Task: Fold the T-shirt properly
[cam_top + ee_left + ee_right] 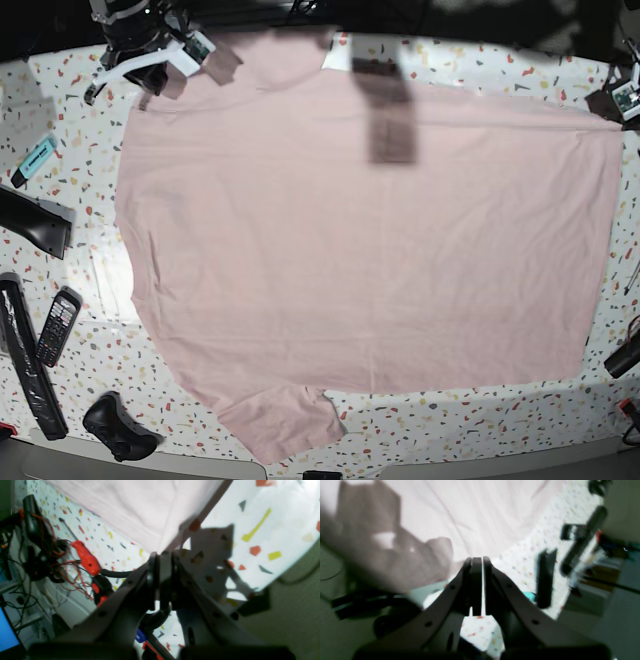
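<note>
Pink T-shirt (370, 250) spread flat on speckled terrazzo table (480, 415), left fingers (162, 555) and right fingers (477, 561) nipping its corners

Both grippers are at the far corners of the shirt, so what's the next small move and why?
Probably lift both corners and draw them toward the near edge. The left gripper and right gripper look shut on corners of the T-shirt, which lies flat and unfolded on the table.
</note>
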Robot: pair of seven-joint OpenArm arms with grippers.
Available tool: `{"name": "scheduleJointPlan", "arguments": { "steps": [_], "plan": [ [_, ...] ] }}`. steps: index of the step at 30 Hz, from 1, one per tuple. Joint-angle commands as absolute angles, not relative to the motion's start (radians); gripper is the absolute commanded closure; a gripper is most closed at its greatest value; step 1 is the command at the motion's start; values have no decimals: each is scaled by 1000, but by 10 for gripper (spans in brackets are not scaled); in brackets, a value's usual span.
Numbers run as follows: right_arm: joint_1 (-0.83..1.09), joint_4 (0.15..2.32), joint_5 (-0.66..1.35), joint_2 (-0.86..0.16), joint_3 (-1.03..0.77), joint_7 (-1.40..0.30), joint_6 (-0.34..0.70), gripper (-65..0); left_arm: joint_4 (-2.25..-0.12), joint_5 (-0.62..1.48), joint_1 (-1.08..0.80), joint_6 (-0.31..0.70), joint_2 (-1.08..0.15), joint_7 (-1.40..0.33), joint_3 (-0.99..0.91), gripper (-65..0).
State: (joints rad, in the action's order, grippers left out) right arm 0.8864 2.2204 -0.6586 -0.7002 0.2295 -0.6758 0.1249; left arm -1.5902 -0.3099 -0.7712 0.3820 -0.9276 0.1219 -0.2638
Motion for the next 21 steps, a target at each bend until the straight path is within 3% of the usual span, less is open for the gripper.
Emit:
{"name": "scheduleJointPlan", "arguments": {
  "steps": [1,2,4,6,9,21],
  "plan": [
    [892,2232,-671,-709,228,-674,146,0,-1599,-305,-776,369,-948,134,-276,0],
    [892,2232,-659,-709,230,-682,179,0,-1600,-305,-776,368,-948,134,-276,0],
    [892,2232,-581,-709,230,-691,248,-132,-1600,-305,-776,368,-948,133,-276,0],
    [892,2232,-522,-709,230,-687,294,-218,-1600,-305,-776,368,-948,133,-276,0],
    [892,2227,-489,-709,230,-683,342,-227,-1600,-305,-776,368,-948,133,-276,0],
    [757,2041,-376,-706,234,-632,351,-227,-1600,-305,-776,368,-948,132,-276,0]
  ]
}}
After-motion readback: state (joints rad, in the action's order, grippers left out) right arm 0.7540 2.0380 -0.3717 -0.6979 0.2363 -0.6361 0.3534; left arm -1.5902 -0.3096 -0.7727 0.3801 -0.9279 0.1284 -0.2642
